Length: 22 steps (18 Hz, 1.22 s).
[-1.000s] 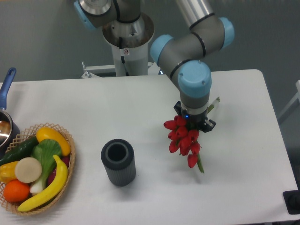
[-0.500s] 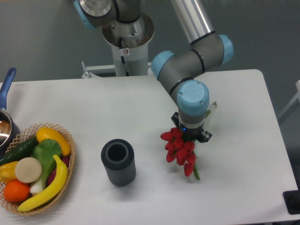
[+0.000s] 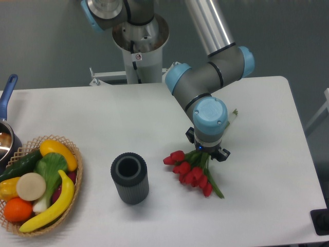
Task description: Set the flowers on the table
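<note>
- Here, in the fixed camera view, you see the flowers (image 3: 189,170) low over the table (image 3: 267,154), just right of centre; the red buds fan out to the left and down, and the green stems run up under the arm's wrist, with one leaf trailing to the lower right.
- You can see a green tip poking out on the far side of the wrist, near its upper right edge; this looks like the other end of the stems.
- You find the gripper (image 3: 207,153) directly below the blue wrist cap, pointing down at the stems. Its fingers are mostly hidden by the wrist, so you cannot tell from this view whether the jaws are clamped on the stems or released.
- Whether the buds touch the tabletop or hang just above it cannot be told either, though they lie close to flat.
- To the left of the bunch you see a dark ribbed vase (image 3: 129,178) standing upright, its mouth open, apart from the buds.
- At the lower left edge sits a wicker basket (image 3: 75,154) with toy fruit and vegetables (image 3: 38,185) in it.
- At the far left edge you catch part of a pot (image 3: 5,140) with a blue handle.
</note>
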{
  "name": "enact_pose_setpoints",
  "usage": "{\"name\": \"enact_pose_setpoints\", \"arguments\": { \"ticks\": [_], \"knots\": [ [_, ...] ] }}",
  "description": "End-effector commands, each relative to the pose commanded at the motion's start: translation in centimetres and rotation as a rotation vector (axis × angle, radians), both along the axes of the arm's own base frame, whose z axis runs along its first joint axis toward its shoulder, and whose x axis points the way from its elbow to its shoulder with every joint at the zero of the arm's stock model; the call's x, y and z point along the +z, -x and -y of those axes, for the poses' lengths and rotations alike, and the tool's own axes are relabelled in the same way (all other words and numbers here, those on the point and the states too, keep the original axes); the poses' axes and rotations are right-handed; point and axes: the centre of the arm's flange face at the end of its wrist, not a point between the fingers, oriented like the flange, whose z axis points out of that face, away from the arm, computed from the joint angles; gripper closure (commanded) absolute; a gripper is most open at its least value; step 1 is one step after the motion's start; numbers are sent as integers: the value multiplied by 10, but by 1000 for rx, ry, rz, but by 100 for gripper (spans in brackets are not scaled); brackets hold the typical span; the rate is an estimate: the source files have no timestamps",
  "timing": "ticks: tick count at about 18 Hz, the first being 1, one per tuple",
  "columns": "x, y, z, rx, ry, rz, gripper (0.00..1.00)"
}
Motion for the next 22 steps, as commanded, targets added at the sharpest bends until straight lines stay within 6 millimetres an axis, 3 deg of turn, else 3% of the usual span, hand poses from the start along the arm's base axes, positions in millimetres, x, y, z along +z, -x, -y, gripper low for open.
{"name": "enact_pose_setpoints", "arguments": {
  "ticks": [2, 5, 11, 14, 19, 22],
  "knots": [
    [14, 0, 2, 3, -16, -13, 0],
    [51, 2, 7, 15, -77, -66, 0],
    [112, 17, 37, 71, -194, -117, 0],
    [148, 22, 66, 19, -238, -120, 0],
    [197, 31, 139, -74, -295, -75, 0],
    [226, 20, 173, -122, -287, -88, 0]
  ]
}}
